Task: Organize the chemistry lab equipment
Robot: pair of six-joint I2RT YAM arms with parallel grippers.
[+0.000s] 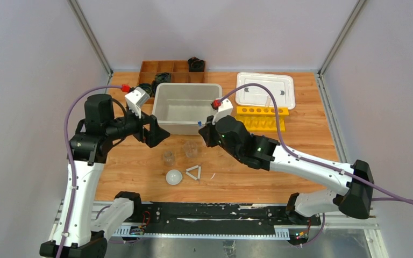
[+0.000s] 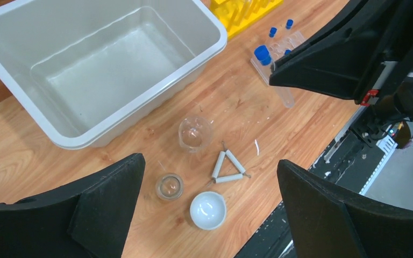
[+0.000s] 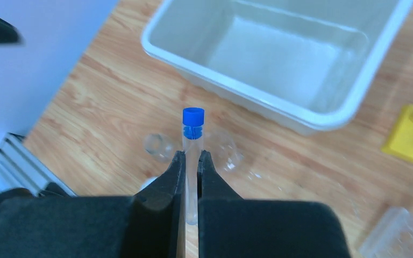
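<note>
Right wrist view shows us our right jaws clenched on a blue-capped tube (image 3: pixel 193 129), two small beakers (image 3: pixel 158 146) on the counter (image 3: pixel 113 107) beneath, white bin (image 3: pixel 236 85) beyond; left jaws released.

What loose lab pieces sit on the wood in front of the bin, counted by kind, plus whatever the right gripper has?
Small clear beakers: 2
White bowl: 1
White triangle: 1
Blue-capped tube, clamped in the right gripper: 1
Total: 5
</note>
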